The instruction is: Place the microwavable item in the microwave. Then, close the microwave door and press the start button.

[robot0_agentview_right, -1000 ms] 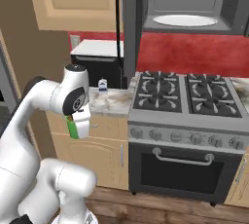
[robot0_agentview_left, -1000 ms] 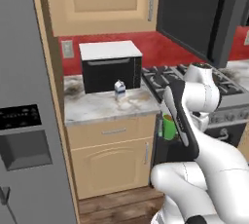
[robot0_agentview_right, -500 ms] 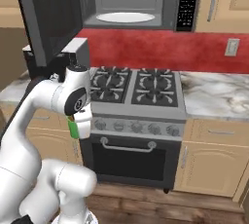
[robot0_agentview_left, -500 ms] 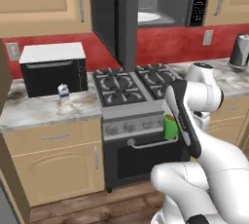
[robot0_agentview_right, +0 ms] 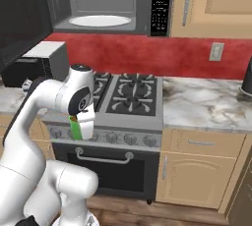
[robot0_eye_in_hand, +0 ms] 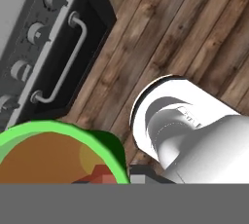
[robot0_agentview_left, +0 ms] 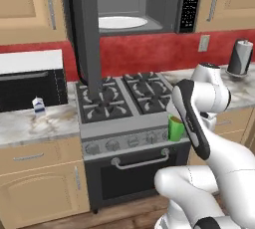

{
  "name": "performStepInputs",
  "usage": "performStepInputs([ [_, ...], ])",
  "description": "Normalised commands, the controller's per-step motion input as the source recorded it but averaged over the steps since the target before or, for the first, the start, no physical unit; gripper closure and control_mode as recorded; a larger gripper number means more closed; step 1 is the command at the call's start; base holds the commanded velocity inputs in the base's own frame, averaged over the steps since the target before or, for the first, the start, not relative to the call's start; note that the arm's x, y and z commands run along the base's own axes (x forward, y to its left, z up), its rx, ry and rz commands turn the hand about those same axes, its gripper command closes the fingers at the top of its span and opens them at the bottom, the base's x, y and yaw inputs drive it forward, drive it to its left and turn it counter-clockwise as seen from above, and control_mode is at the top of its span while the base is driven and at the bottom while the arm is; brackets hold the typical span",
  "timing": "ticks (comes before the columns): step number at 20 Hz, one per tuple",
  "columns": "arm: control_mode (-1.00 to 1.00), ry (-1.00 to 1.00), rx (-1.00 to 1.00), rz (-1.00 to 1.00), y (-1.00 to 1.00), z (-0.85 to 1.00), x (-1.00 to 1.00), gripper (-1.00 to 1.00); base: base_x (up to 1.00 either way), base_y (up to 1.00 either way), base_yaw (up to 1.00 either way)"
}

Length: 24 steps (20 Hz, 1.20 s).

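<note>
From my station I see the microwave (robot0_agentview_left: 144, 4) mounted above the stove (robot0_agentview_left: 124, 108), its cavity exposed with the white turntable plate (robot0_agentview_left: 122, 22) inside. The microwave door (robot0_agentview_left: 84, 29) stands swung fully open toward the left, edge-on to the left base camera. Below, the oven door handle (robot0_eye_in_hand: 61, 67) runs across the stove front over wooden flooring (robot0_eye_in_hand: 165, 38). A black box oven (robot0_agentview_left: 30, 86) sits on the left counter, with a milk carton (robot0_agentview_left: 38, 107) just beside it. The green cup (robot0_agentview_left: 175, 127) hangs upright at the arm's wrist in front of the stove knobs, brown liquid visible; the gripper (robot0_agentview_right: 76, 127) is clamped on it.
</note>
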Motion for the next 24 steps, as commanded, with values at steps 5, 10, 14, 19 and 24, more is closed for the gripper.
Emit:
performStepInputs([
  [5, 1.00, 0.00, 0.00, 0.00, 0.00, 0.00, 0.00, 1.00, 0.59, -0.02, 0.00],
  [10, 1.00, 0.00, 0.00, 0.00, 0.00, 0.00, 0.00, 1.00, 0.56, -0.05, 0.01],
  [14, 1.00, 0.00, 0.00, 0.00, 0.00, 0.00, 0.00, 1.00, 0.61, -0.27, 0.11],
  [19, 1.00, 0.00, 0.00, 0.00, 0.00, 0.00, 0.00, 1.00, 0.46, -0.27, 0.14],
  [24, 1.00, 0.00, 0.00, 0.00, 0.00, 0.00, 0.00, 1.00, 0.29, -0.24, 0.15],
])
